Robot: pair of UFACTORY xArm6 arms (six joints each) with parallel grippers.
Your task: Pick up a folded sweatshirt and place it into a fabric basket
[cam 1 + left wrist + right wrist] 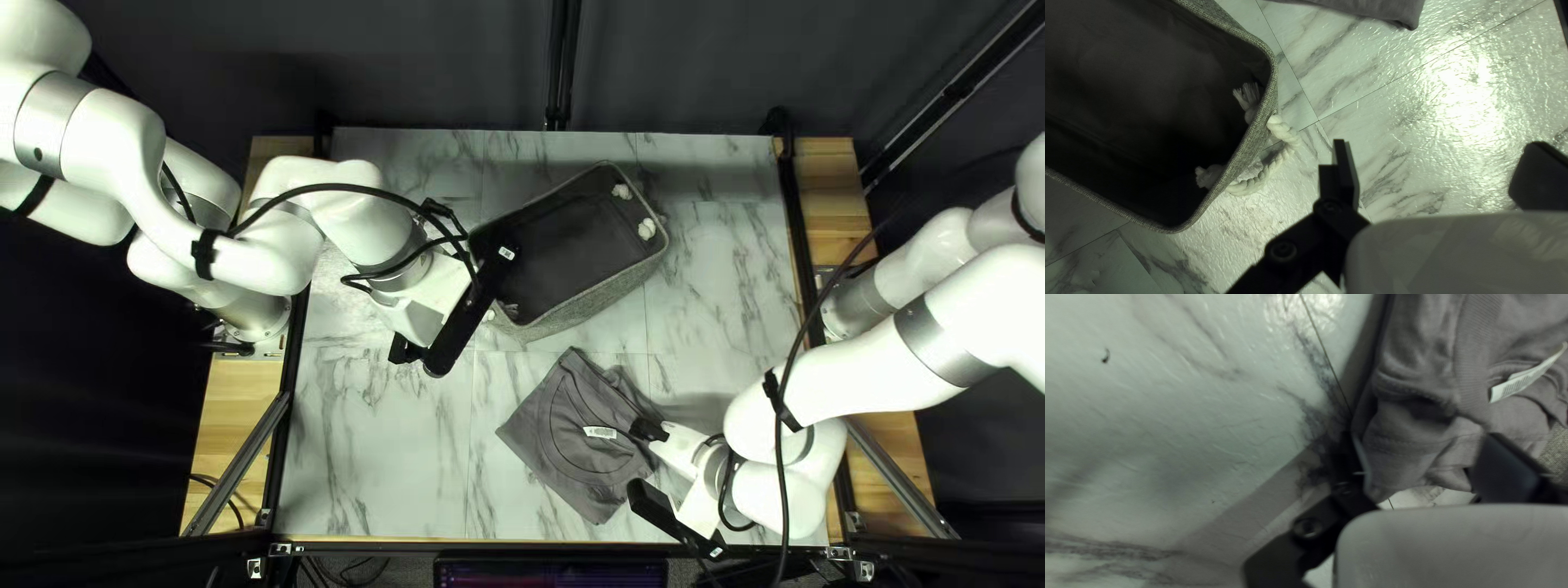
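The folded grey sweatshirt [566, 430] lies on the table, a white tag at its collar. At its right side my right gripper [644, 466] is low. In the right wrist view, the sweatshirt [1421, 430] reaches between the widely parted fingers of my right gripper [1423, 463], which stands open. My left gripper [422, 354] hangs beside the grey fabric basket [593, 307], at its left end. Seen from the left wrist, my left gripper [1434, 169] is open with nothing held, next to the rope handle [1263, 177] of the basket [1260, 122].
The basket stands upright beyond the sweatshirt, a strip of marble-patterned table [381, 457] between them. Black frame rails [800, 234] run along the table's sides. In the left wrist view, the sweatshirt's edge [1385, 8] shows ahead of the gripper.
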